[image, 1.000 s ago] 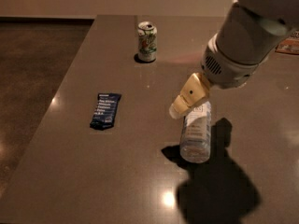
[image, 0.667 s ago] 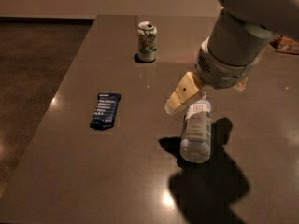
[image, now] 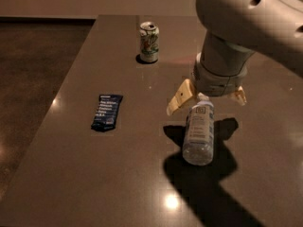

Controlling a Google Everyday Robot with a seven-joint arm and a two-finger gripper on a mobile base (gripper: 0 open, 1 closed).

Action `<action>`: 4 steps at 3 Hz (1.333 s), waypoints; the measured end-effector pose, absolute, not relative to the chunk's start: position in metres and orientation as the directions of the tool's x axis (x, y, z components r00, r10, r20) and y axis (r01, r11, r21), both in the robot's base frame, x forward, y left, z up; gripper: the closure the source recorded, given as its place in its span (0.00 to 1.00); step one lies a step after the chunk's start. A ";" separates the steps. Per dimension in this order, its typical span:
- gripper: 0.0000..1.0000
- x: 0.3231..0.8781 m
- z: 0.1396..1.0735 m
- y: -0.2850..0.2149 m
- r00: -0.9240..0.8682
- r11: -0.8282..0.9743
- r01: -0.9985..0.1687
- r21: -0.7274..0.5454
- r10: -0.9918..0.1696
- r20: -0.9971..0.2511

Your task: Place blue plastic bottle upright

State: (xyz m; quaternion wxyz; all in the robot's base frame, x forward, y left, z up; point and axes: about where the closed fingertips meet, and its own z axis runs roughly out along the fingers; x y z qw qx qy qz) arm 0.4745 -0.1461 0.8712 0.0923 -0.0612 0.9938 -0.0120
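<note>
Gripper (image: 207,105) shifted over cap end, fingers (image: 179,100) spread, nothing gripped.
1 blue plastic bottle (image: 199,132) left lying, seemingly unmoved; 1 can (image: 149,41), 1 wrapper (image: 107,111) counted.

What hides or gets cut off on the counter (image: 118,174)

The big arm (image: 246,18) runs off the top and right of the picture and covers the counter's far right corner. The gripper (image: 207,106) hangs near the middle of the counter, fingers spread wide – the right finger (image: 240,96) mostly tucked behind the wrist. The blue plastic bottle (image: 199,134) has its top end in view just below the gripper, and its label is too blurry to read. The words on the snack bar wrapper (image: 107,111) by the left edge and on the soda can (image: 149,41) near the far edge are too small to read. The counter's near edge and right edge are cut off.
</note>
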 end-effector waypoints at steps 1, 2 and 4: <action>0.00 0.475 0.859 -0.150 -0.985 0.997 -0.054 -0.057 -0.063 -0.161; 0.03 0.475 0.851 -0.152 -0.990 0.996 -0.020 -0.082 -0.031 -0.136; 0.48 0.476 0.854 -0.147 -0.987 0.994 -0.061 -0.086 -0.073 -0.146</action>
